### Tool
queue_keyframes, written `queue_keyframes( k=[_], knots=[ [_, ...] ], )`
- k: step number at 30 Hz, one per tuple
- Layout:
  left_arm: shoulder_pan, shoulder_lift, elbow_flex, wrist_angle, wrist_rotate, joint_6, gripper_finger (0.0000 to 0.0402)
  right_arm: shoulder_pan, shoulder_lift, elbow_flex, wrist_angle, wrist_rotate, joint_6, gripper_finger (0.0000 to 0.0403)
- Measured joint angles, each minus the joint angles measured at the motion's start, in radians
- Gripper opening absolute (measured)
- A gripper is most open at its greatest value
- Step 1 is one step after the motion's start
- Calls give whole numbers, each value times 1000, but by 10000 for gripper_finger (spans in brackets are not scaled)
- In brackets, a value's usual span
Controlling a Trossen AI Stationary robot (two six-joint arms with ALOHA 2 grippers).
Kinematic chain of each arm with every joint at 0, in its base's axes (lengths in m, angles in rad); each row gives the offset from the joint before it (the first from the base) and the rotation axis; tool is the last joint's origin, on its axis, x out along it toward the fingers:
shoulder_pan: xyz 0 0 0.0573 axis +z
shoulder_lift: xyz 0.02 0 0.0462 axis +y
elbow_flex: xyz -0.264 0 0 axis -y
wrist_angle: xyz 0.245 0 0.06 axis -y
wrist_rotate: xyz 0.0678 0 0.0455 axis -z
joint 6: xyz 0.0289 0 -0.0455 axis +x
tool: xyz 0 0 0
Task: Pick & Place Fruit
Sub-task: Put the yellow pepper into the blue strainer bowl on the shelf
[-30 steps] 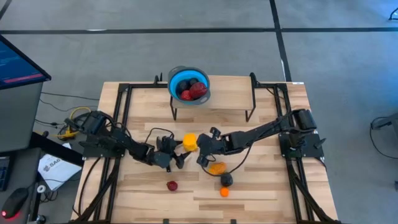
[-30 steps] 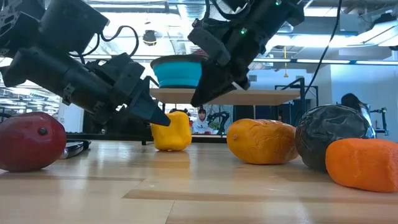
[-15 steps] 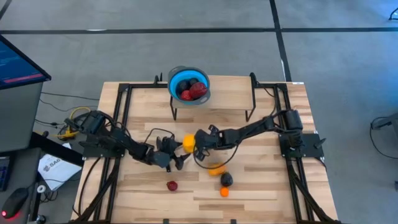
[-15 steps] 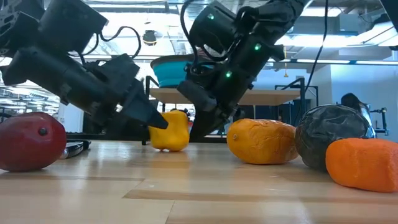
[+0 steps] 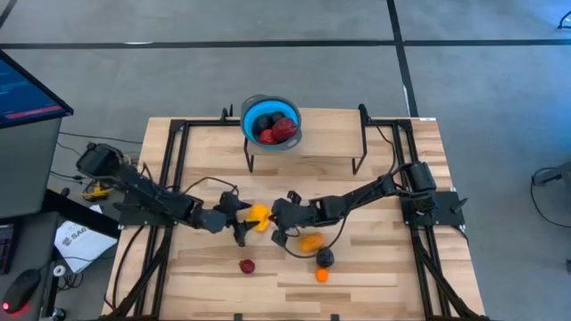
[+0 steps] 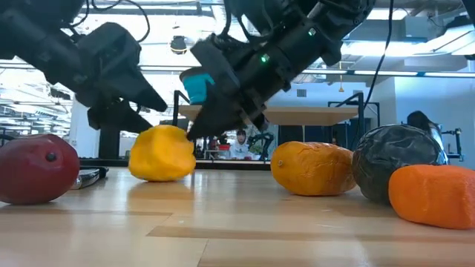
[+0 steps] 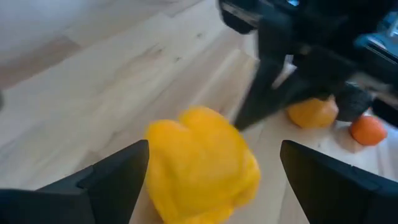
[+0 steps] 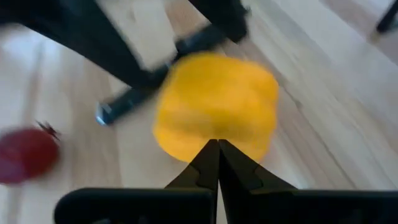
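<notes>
Just ahead of the left tool (image 5: 239, 225), the yellow toy fruit (image 5: 258, 217) sat on the wooden worktop (image 5: 375, 267), flanked by that tool's two widely spread fingers (image 7: 109, 177), which gripped nothing. From the opposite side the right tool (image 5: 278, 225) pointed at the same fruit, its fingers pressed together into a closed tip (image 8: 216, 163) just short of the fruit's skin, holding nothing; whether the tip touched the fruit could not be told. Beyond the right tool, on the side away from the left arm, lay an orange fruit (image 5: 310, 241), then a black fruit (image 5: 326, 258) and a smaller orange fruit (image 5: 322, 275), close together. A red fruit (image 5: 247, 266) lay apart from these, nearer the worktop's front edge than the left tool. Well behind both tools, a blue bowl (image 5: 271, 124) rested on a raised black frame and held red and dark fruits (image 5: 277, 129). In the low view the yellow fruit stood between the two dark arms.
</notes>
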Motion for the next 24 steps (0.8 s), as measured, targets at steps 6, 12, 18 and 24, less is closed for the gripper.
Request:
queue_keyframes(
  k=[6,12,18,24],
  knots=[
    [1,-20,-38,-8,-11,-8,356,1,0,0,68,0,0,0],
    [-10,-9,-43,13,7,-27,356,22,-11,0,30,26,-48,0],
    [-42,4,-42,25,27,31,356,40,-39,0,4,81,-94,0],
    [-19,3,-42,70,29,52,356,37,-39,0,-17,81,-97,0]
  ],
)
